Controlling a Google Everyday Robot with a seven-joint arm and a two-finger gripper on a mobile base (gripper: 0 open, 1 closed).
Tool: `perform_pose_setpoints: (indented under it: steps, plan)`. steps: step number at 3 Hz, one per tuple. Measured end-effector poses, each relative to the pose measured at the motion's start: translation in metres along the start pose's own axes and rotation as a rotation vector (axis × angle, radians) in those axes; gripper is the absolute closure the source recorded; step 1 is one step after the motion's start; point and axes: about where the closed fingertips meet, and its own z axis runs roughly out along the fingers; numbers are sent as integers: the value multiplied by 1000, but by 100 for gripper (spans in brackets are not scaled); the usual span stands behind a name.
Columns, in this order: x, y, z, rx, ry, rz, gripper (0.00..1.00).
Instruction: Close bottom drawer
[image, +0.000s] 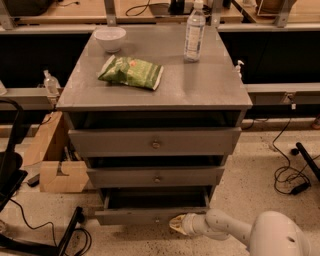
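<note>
Below the grey bench's (200, 85) front edge, the pale-tipped gripper (177, 223), parted or closed I cannot tell, is pushing against the pulled-out, rigid, probably light grey wooden bottom drawer (135, 216), best pushed flat on its front panel.

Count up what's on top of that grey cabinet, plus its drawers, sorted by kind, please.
Grey wooden drawers: 3 (top drawer, middle drawer, bottom drawer, the last pulled out)
White round bowl: 1
Clear plastic water bottle: 1
Green snack bag: 1
Total: 6
The robot's pincer is low by the floor, just in front of the bottom drawer's front.
</note>
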Motion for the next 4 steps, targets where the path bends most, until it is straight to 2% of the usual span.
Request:
perform_pose_setpoints:
  steps: [1,2,3,4]
  plan:
    - [-3,-15,2,7,2,-6,100]
    - [-3,-13,2,7,2,-6,100]
    - [-7,-33,8,11,4,-8,100]
    - [-7,-33,8,11,4,-9,100]
